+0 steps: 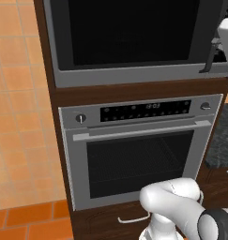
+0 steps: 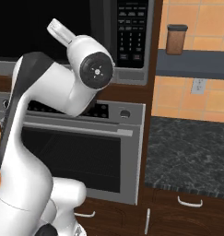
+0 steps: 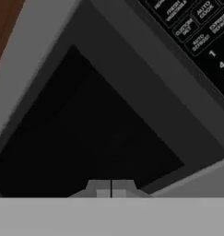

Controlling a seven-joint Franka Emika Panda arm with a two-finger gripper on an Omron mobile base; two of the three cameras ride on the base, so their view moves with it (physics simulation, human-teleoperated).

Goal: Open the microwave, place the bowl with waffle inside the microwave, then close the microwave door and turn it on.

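STAGE: early, opening not done | MY GRIPPER (image 3: 111, 189): fingers pressed together, holding nothing | TARGET: grey-framed black-glass microwave door (image 1: 134, 33) appears closed, handle (image 1: 209, 54) at 2 o'clock | REMAINING: judged open, load bowl, close, start.

Directly ahead of the closed light grey two-finger gripper (image 3: 111, 188), the wide black glass microwave door (image 1: 129, 30) is seen as smooth and dimly glossy, set in a matt grey frame. Beside the gripper, a black keypad strip (image 2: 132, 32) looks flat and smooth. Below it, the silver oven (image 1: 136, 150) appears as brushed metal, within dark brown wood cabinetry (image 1: 134, 91). Further off, a speckled dark stone counter (image 2: 191, 156) looks rough-grained.
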